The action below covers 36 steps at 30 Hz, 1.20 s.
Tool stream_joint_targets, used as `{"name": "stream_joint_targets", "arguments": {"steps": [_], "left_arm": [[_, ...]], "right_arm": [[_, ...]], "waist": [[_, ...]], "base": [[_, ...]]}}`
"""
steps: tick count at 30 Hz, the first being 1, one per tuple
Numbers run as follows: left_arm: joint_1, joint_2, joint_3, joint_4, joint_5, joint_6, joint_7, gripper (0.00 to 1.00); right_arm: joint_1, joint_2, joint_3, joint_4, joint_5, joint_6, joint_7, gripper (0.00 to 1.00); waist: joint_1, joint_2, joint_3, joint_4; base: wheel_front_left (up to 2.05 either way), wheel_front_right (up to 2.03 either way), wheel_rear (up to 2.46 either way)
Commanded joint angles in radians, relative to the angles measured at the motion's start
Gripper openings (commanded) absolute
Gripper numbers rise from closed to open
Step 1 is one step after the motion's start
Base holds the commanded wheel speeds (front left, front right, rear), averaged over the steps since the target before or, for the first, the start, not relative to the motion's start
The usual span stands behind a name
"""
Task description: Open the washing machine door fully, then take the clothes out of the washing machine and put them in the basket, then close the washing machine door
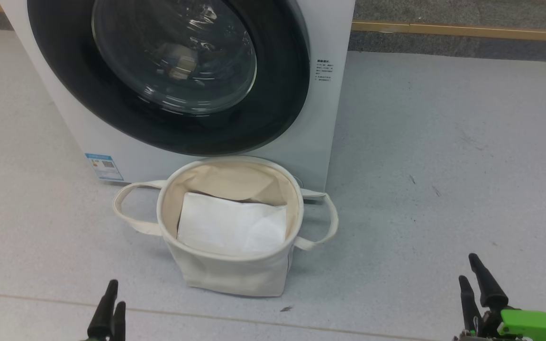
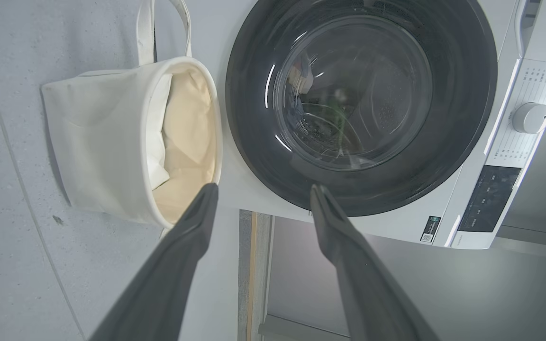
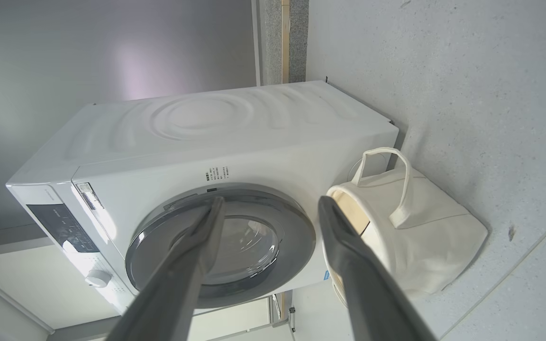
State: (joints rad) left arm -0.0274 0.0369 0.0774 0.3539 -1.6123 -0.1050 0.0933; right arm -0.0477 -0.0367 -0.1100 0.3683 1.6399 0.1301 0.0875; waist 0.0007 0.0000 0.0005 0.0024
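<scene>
1. Washing machine (image 1: 332, 109): white front-loader, upper left and centre of the head view, standing on a grey speckled floor (image 1: 443, 166). Small blue label (image 1: 104, 166) at the lower left corner of its front. Round control dial (image 2: 529, 117) and dark display panel (image 2: 488, 196) at the right edge of the left wrist view.

2. Washing machine door (image 1: 277, 104): wide glossy black rim around a bulging glass bowl (image 1: 173, 52), shut flat against the front. Dim shapes (image 1: 180, 64), pale and bluish, lie behind the glass, too broken by reflections to name.

3. Basket (image 1: 235, 272): cream canvas tub, lower centre of the head view, just in front of the machine below the door, upright, mouth open. One looped handle on each side. A flat white sheet (image 1: 232, 227) lies inside on the bottom.

4. Left gripper (image 1: 115, 294): bottom edge, lower left of the head view, well apart from the basket. In the left wrist view (image 2: 264, 188) its fingers are spread with nothing between them.

5. Right gripper (image 1: 468, 268): lower right corner of the head view, green part at its base. In the right wrist view (image 3: 272, 201) its fingers are spread and empty.
</scene>
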Motion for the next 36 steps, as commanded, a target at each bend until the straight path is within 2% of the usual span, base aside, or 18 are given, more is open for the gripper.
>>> {"name": "stream_joint_targets", "arguments": {"steps": [1, 12, 19, 28, 31, 36], "left_arm": [[-0.047, 0.006, 0.006, -0.045, -0.002, 0.005, -0.013, 1.0], [-0.056, 0.007, 0.015, -0.077, -0.017, 0.021, -0.036, 1.0], [-0.058, 0.024, -0.003, -0.118, 0.008, 0.027, -0.042, 1.0], [-0.062, 0.073, -0.039, -0.162, 0.118, 0.042, -0.081, 1.0], [-0.065, 0.115, -0.081, -0.166, 0.219, 0.046, -0.095, 1.0], [-0.08, 0.164, -0.144, -0.156, 0.398, 0.079, -0.119, 1.0]], "right_arm": [[-0.055, -0.004, 0.007, -0.037, 0.019, 0.0, -0.013, 1.0], [-0.067, -0.004, 0.015, -0.061, 0.09, 0.0, -0.025, 1.0], [-0.085, -0.016, 0.042, -0.081, 0.075, 0.0, -0.042, 1.0], [-0.109, -0.055, 0.117, -0.119, -0.084, 0.0, -0.089, 1.0], [-0.12, -0.073, 0.144, -0.121, -0.172, 0.0, -0.101, 1.0], [-0.131, -0.076, 0.176, -0.111, -0.312, 0.0, -0.116, 1.0]], "waist": [[-0.0005, 0.0, 0.001, 0.001], [-0.0007, 0.0, 0.001, 0.004], [-0.0007, 0.0, 0.002, 0.006], [-0.0007, 0.0, 0.01, 0.009], [-0.0007, 0.0, 0.013, 0.01], [-0.0007, 0.0, 0.015, 0.011]], "base": [[0.0, 0.0, 0.0], [0.0, 0.0, 0.0], [0.0, 0.0, 0.0], [0.0, 0.0, 0.0], [0.0, 0.0, 0.0], [0.0, 0.0, 0.0]]}}
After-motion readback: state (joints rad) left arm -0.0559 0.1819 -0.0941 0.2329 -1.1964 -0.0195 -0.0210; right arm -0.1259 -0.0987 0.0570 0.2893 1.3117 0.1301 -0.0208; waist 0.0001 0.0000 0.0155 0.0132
